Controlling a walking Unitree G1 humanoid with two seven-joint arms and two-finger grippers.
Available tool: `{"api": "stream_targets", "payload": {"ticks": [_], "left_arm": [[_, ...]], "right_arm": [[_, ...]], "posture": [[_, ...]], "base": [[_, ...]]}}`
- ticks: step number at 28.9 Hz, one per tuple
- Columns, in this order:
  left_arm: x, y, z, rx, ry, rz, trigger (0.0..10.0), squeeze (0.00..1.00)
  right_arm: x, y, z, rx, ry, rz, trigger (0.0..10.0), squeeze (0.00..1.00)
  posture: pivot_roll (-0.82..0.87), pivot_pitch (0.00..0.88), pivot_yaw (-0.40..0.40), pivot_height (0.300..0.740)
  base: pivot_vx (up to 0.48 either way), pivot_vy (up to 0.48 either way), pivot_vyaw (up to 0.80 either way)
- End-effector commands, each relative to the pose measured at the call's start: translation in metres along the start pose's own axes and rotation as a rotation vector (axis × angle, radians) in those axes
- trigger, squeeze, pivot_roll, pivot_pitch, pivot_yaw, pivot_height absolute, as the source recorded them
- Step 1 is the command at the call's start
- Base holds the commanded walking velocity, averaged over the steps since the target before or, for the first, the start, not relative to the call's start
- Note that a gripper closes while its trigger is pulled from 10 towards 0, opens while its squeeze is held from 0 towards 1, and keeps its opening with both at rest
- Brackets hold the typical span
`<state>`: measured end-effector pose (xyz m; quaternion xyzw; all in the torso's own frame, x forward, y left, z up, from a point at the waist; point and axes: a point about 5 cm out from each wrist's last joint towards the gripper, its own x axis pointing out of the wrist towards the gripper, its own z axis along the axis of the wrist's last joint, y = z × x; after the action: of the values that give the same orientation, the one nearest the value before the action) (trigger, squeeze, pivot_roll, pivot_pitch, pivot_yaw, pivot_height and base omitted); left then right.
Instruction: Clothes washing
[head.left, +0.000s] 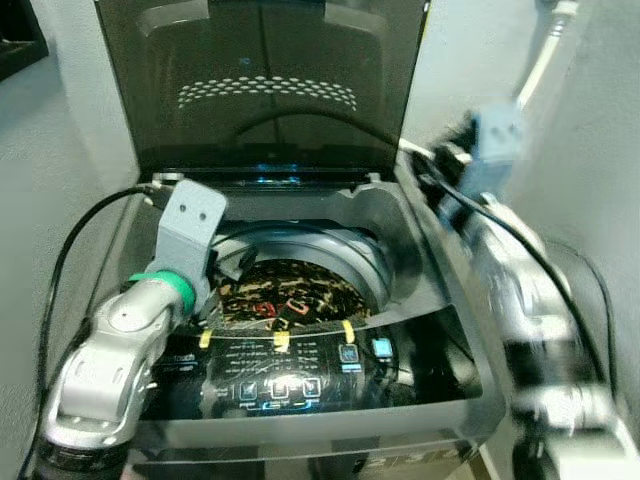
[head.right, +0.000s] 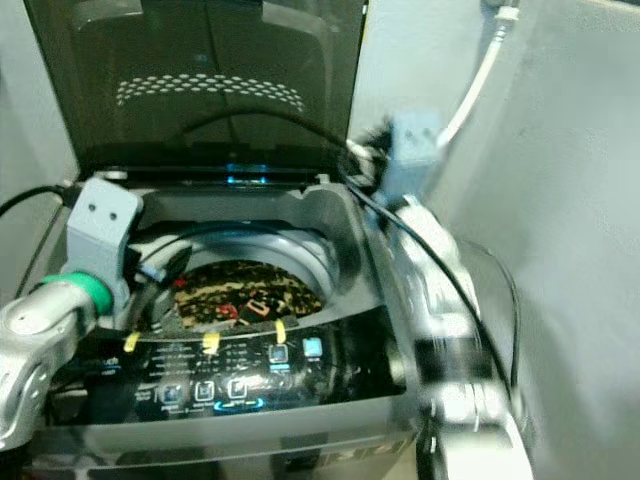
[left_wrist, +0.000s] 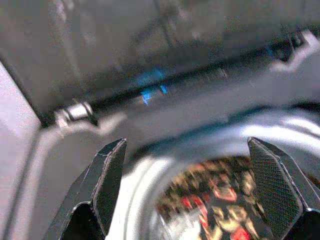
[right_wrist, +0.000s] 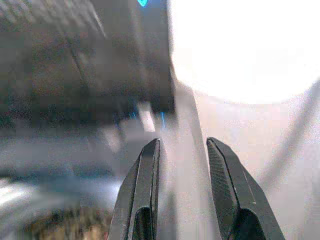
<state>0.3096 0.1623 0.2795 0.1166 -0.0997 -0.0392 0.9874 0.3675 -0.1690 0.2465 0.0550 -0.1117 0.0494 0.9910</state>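
A top-loading washing machine (head.left: 425, 255) stands before me with its dark lid (head.left: 260, 80) raised. A dark cloth with a gold and red pattern (head.left: 290, 292) lies in the drum. My left gripper (left_wrist: 185, 142) hangs open over the drum's left rim, with nothing between its fingers and the cloth below it. My right arm (head.left: 500, 240) is raised, blurred, at the machine's right rear corner. The right gripper (right_wrist: 182, 142) is slightly open and empty near the lid's hinge edge.
A lit control panel (head.left: 290, 372) runs along the machine's front edge. A white hose (head.left: 545, 50) runs up the pale wall on the right. A black cable (head.left: 60, 270) loops beside the machine's left side. Grey walls close in on both sides.
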Motion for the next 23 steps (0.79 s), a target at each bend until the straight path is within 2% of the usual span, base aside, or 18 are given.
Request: {"api": "stream_targets", "payload": {"ticks": [1,4,5,7,8,12,16,23], "left_arm": [[0.001,-0.002,0.001,-0.015,-0.02,0.018,10.0,0.0],[0.0,-0.005,0.003,-0.028,-0.047,0.023,10.0,0.0],[-0.001,-0.01,-0.002,-0.058,-0.042,0.02,10.0,0.0],[-0.001,-0.01,-0.002,-0.058,-0.042,0.02,10.0,0.0],[-0.002,-0.014,-0.009,-0.069,-0.031,0.013,10.0,0.0],[-0.003,-0.019,-0.016,-0.089,-0.021,0.018,10.0,0.0],[-0.001,-0.02,-0.02,-0.133,-0.018,0.053,10.0,0.0],[0.001,-0.017,-0.026,-0.151,-0.006,0.083,10.0,0.0]], "right_arm": [[-0.003,0.002,0.01,0.0,-0.044,-0.005,10.0,0.0],[-0.008,0.008,0.006,-0.015,-0.044,0.021,10.0,0.0],[-0.01,0.016,0.002,-0.027,-0.039,0.051,10.0,0.0],[-0.01,0.016,0.002,-0.027,-0.039,0.051,10.0,0.0],[-0.011,0.023,-0.002,-0.047,-0.034,0.077,10.0,0.0],[-0.014,0.032,-0.008,-0.068,-0.038,0.097,10.0,0.0],[-0.017,0.033,-0.012,-0.076,-0.045,0.077,10.0,0.0],[-0.019,0.034,-0.012,-0.086,-0.039,0.073,10.0,0.0]], "posture": [[0.02,0.026,0.024,0.74],[0.01,0.021,0.023,0.74],[0.01,0.017,0.019,0.74],[0.01,0.017,0.019,0.74],[0.0,0.016,0.017,0.74],[0.0,0.017,0.015,0.74],[0.0,0.021,0.01,0.74],[-0.01,0.025,0.007,0.74]], "base": [[0.0,0.0,0.0],[0.0,0.0,0.0],[0.0,0.0,0.0],[0.0,0.0,0.0],[0.0,0.0,0.0],[0.0,0.0,0.0],[0.0,0.0,0.0],[0.0,0.0,0.0]]}}
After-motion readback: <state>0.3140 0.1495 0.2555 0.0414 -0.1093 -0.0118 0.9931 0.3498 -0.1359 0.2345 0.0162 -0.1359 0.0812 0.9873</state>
